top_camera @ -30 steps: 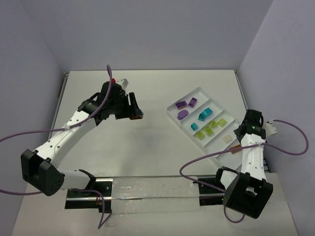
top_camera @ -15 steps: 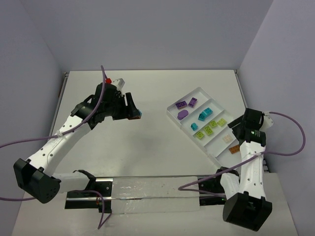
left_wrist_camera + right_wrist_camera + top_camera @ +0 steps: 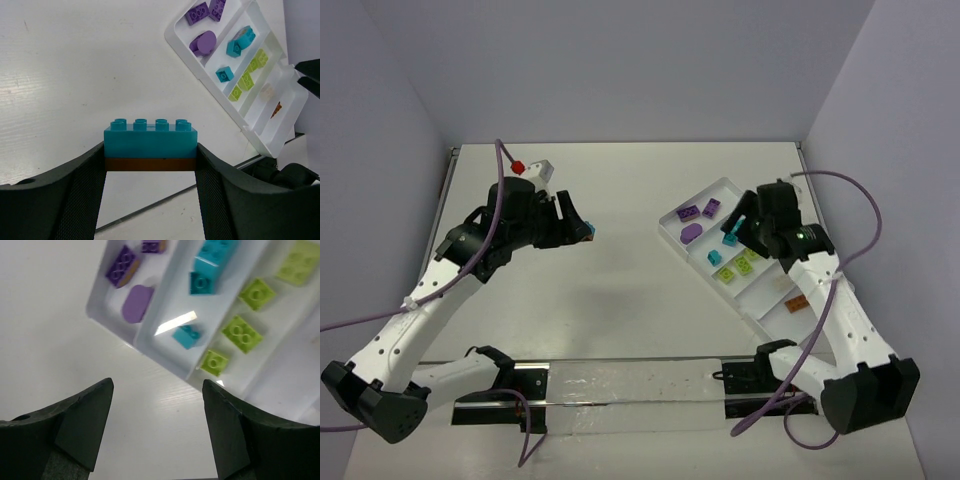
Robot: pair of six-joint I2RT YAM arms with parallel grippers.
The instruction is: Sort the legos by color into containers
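Right tool point(image 3: 748, 222) swung over tray point(image 3: 692, 201); left tool point(image 3: 150, 152) pinches brick point(image 3: 150, 140) endwise.

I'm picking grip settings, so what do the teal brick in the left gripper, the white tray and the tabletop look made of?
The teal brick: likely hard moulded plastic, smooth satin finish, crisp studs and edges. The white tray: probably thin glossy plastic, given the bright glare on its floor. The tabletop: matte white; faint grain lines suggest painted or laminated wood, uncertain.
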